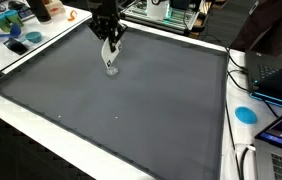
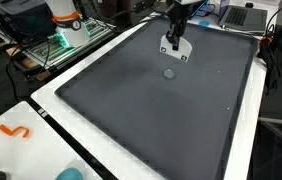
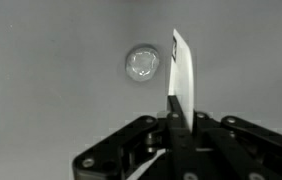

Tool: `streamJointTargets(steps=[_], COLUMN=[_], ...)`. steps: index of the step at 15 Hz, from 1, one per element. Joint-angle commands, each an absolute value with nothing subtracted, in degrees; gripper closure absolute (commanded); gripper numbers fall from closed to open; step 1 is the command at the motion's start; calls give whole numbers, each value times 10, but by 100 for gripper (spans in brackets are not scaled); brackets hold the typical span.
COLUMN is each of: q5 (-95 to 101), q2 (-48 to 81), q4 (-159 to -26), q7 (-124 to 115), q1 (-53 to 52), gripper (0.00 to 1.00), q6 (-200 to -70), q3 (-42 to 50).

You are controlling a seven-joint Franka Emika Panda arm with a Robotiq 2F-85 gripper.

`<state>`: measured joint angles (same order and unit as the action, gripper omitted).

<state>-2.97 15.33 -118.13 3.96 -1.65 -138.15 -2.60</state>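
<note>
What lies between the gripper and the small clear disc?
Nothing; the wrist view shows only bare grey mat between the shut gripper and the clear disc.

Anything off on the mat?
Nothing stands out. The dark mat lies flat, with no spill or damage visible. One small clear round piece sits on it beside the shut gripper, not gripped.

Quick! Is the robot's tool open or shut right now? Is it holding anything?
Tool: shut, holding a thin white card; the small clear disc lies beside it on the grey mat.
</note>
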Motion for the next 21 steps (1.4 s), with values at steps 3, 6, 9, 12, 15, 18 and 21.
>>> streamJointTargets(steps=[3,6,9,12,15,18,21], q5=[-33,-24,-4,15,17,9,-2], q2=[169,179,186,191,196,204,214], q4=[-1219,-1235,-1248,-1250,-1243,-1237,-1231], q7=[62,64,54,49,53,59,64], q1=[-9,-9,-14,-16,-14,-9,-3], gripper=[99,99,99,99,99,99,99], q6=[-1458,-1501,-1536,-1550,-1544,-1542,-1554], q3=[-29,-28,-20,-14,-17,-21,-26])
